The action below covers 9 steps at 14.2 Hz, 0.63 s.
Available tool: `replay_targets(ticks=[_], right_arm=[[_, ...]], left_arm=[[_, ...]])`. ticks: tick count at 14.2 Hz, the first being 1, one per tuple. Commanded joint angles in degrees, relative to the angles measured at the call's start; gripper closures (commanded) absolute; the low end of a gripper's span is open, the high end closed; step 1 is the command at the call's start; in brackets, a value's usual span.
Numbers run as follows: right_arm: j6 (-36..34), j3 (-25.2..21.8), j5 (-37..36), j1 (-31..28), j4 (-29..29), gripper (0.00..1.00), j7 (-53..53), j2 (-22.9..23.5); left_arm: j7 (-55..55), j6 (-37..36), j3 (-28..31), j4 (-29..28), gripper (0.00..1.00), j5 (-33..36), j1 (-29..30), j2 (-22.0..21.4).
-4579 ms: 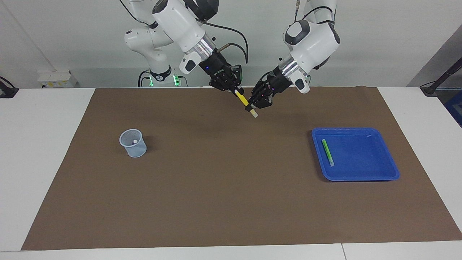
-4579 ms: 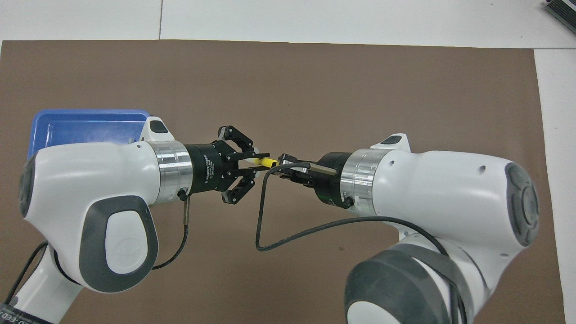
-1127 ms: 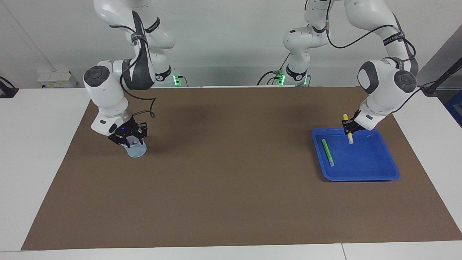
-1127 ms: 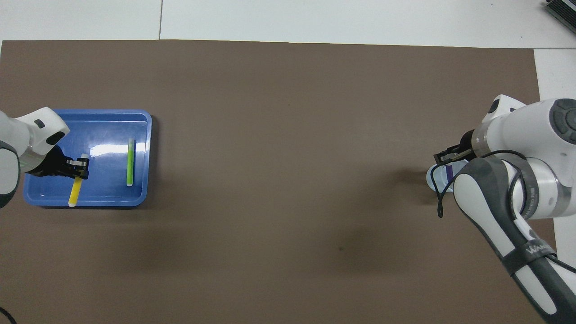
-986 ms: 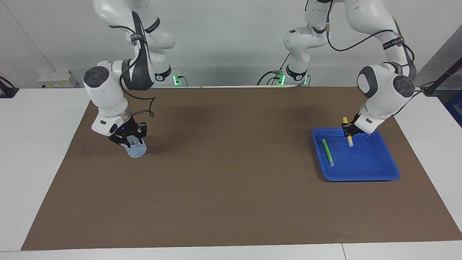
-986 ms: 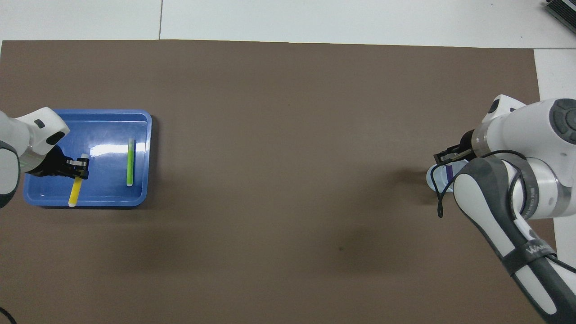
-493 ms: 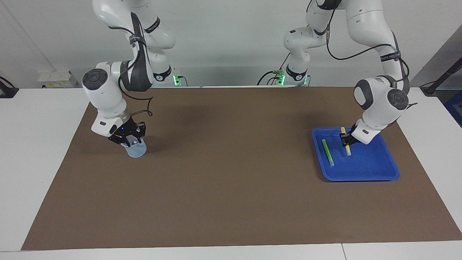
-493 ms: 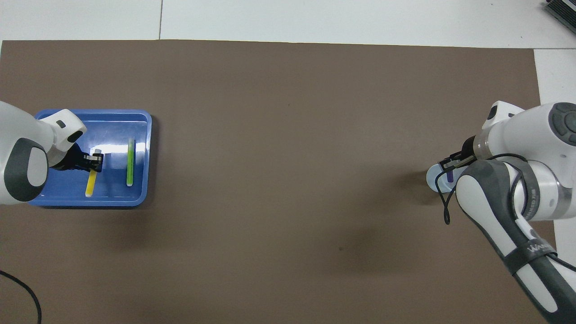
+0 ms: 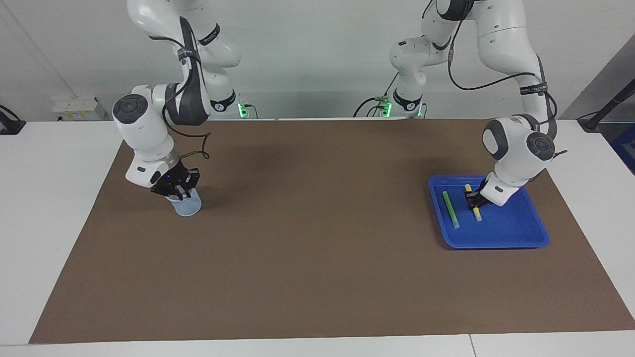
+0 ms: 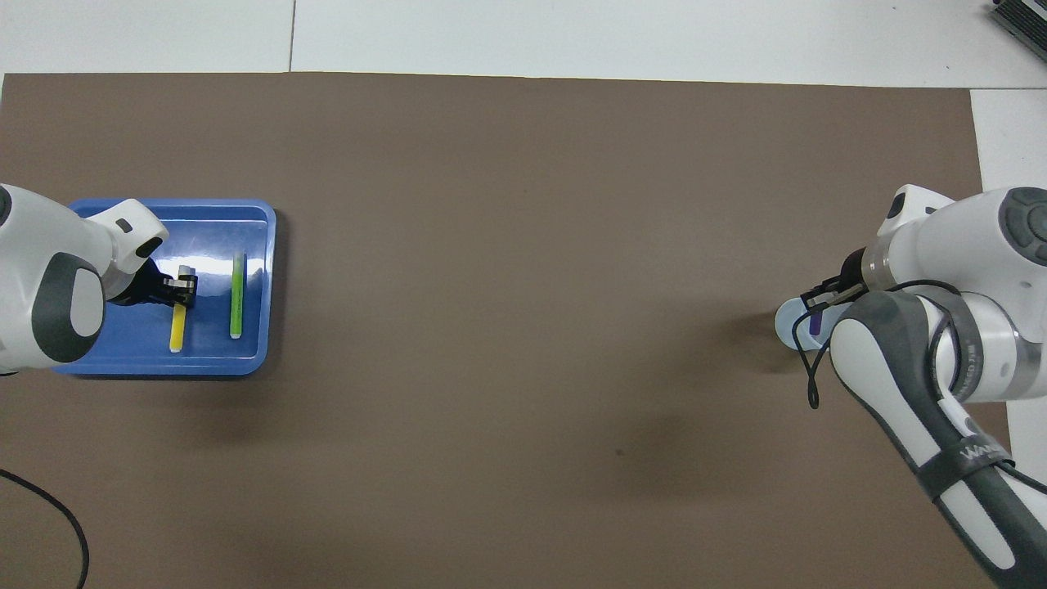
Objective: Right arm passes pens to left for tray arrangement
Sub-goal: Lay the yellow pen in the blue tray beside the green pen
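Now my left claw [image 9: 474, 201] is clamping the yellow pen [image 9: 473, 203] low inside the tray [image 9: 516, 238], and my right claw [image 9: 177, 193] is pinching shut over the cup [image 9: 188, 207]; releasing crookedly risks the yellow pen rolling against the green pen [image 9: 450, 209] alongside.

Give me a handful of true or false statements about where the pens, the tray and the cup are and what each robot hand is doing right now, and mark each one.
1. The green pen lies in the blue tray. True.
2. The left hand is shut on the yellow pen low inside the tray. True.
3. The yellow pen lies on the brown mat. False: it is in the tray, beside the green pen.
4. The right hand is over the tray. False: it is at the pale blue cup, shut on the purple pen.
5. The cup stands inside the tray. False: it stands on the mat at the right arm's end.
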Motion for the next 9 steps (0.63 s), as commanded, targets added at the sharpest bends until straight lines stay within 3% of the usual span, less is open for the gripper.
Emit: replay_targets(ticks=[1, 3, 4, 5, 9], right_arm=[[-1.60, 0.69, -1.10, -1.30, -1.17, 1.00, -1.12, -1.03], [-3.52, 0.60, -1.27, -1.30, 0.84, 1.00, -3.73, -0.59], [-5.10, 0.60, -1.62, -1.48, 3.20, 1.00, -6.28, -0.07], [-6.69, 0.60, -3.02, -1.48, 5.49, 1.00, -8.13, 0.46], [-10.03, 0.95, -6.81, -0.34, 10.86, 1.00, -9.99, 0.03]], left_arm=[[0.56, 1.10, -0.50, -0.10, 0.87, 1.06, 0.55, 0.13], [0.47, 0.23, -0.59, 0.34, 0.55, 0.97, 0.55, 0.13], [0.47, -0.21, -0.59, 0.43, 0.46, 0.89, 0.55, 0.13], [0.38, -0.74, -0.59, 0.60, 0.30, 0.54, 0.46, 0.13], [0.29, -5.12, -0.59, 3.58, 0.28, -0.60, 0.46, -0.05]])
